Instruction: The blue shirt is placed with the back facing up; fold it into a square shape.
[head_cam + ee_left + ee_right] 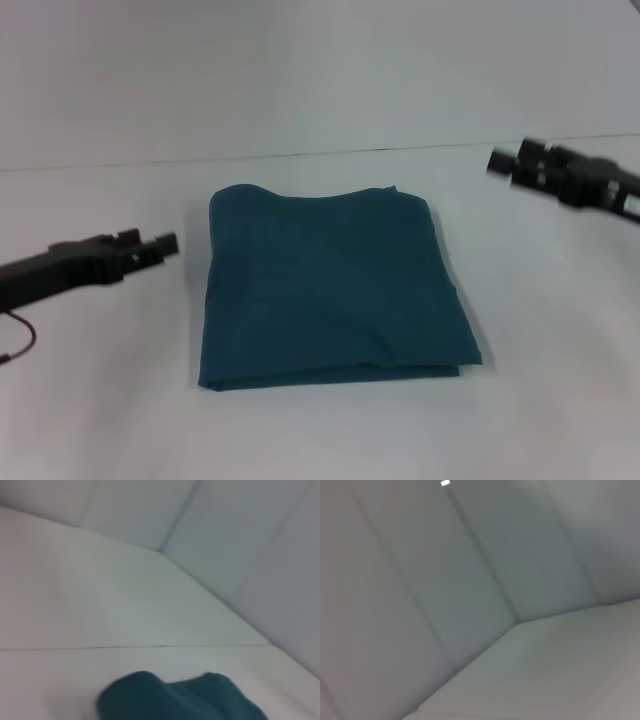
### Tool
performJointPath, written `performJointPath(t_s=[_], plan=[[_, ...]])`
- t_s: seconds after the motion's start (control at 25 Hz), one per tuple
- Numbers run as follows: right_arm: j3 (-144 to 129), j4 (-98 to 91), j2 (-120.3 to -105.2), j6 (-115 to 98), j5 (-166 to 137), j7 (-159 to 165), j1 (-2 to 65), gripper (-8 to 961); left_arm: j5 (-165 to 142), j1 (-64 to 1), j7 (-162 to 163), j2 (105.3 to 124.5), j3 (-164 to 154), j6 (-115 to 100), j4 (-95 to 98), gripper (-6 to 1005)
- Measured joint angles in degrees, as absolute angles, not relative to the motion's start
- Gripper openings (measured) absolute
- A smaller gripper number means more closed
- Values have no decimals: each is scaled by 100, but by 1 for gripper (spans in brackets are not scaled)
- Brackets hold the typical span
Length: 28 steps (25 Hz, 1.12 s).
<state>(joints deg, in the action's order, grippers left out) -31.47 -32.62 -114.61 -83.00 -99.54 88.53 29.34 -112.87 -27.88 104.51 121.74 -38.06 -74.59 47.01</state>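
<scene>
1. fingers on both arms hold nothing, and both pairs are parted.
2. left gripper (165, 244) hovers just off the left edge of the blue shirt (330, 285), not touching it, its dark arm stretching away toward the left.
3. right gripper (500, 162) sits well apart from the cloth, up and off to the right, near the far side of the counter (120, 400).
4. the blue shirt lies flat in the middle of the white counter, folded into a roughly square, slightly trapezoid packet, plain side up, with stacked layers showing along the near edge.
5. its far edge has a small bump at the left corner; the near right corner sticks out a little.
6. from the left wrist view a rounded lump of the same cloth (175, 700) shows on the counter, with pale walls meeting behind.
7. the right wrist view shows only pale wall and counter.
</scene>
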Motion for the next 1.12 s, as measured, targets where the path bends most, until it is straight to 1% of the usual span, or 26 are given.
performJointPath(t_s=[0.12, 0.2, 0.4, 0.52, 0.76, 1.12], plan=[[-3195, -3261, -11458, -8918, -10219, 8322, 2789, 888, -11216, -2686, 9991, 12206, -3789, -7939, 4710, 686], [-3198, -3260, -11493, -9213, -10418, 8035, 2710, 902, -11145, -2616, 9542, 12235, -3787, -8363, 4669, 755], [-3260, -3260, -11571, -9415, -10718, 7814, 2604, 938, -11081, -2556, 9094, 12290, -3796, -8789, 4542, 844], [-3373, -3260, -11550, -9562, -10900, 7843, 2616, 933, -11090, -2549, 9027, 12306, -3834, -9008, 4479, 897], [-3410, -3296, -11470, -9696, -11478, 8136, 2779, 928, -11181, -2596, 9004, 12264, -3907, -9289, 4430, 891], [-3381, -3330, -11451, -9644, -11877, 8434, 2994, 929, -11495, -2631, 9004, 12286, -4148, -9339, 4452, 890]])
